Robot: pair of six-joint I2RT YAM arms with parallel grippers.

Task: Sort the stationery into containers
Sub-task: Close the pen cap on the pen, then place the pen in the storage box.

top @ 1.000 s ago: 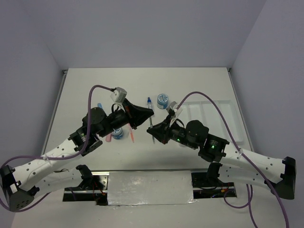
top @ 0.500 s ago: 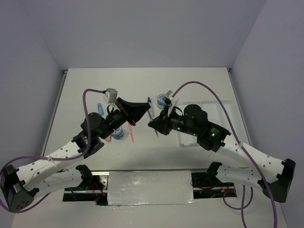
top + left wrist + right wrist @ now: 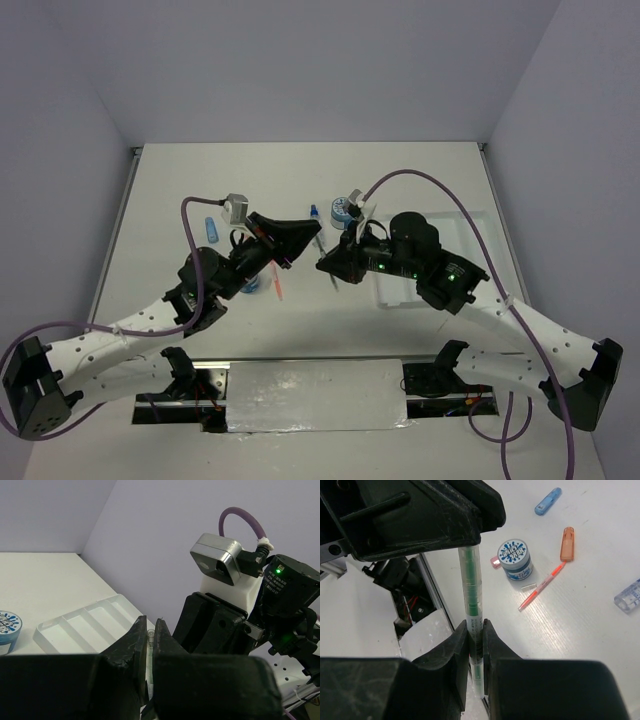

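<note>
I am holding a green pen with both of my hands, up over the middle of the table. My right hand is closed tight on the pen, with one finger on each side of it. My left hand is closed on the other end, and a bit of the clear tip pokes out between its fingers. The two hands are very close and point at each other.

Down on the table, on the left side, there are more things. A round blue and white jar stands there. A small pink piece is just beside it. A thin orange pen lies flat near the jar. An orange capsule lies a bit further out, and a blue capsule lies far from the others, on the left.

Near the middle, at the far side, I see another blue and white jar. A small bottle with a blue cap lies just left of it.

The white tray with its long slots sits on the right side, partly under my right arm. The slots I can see have nothing in them.
</note>
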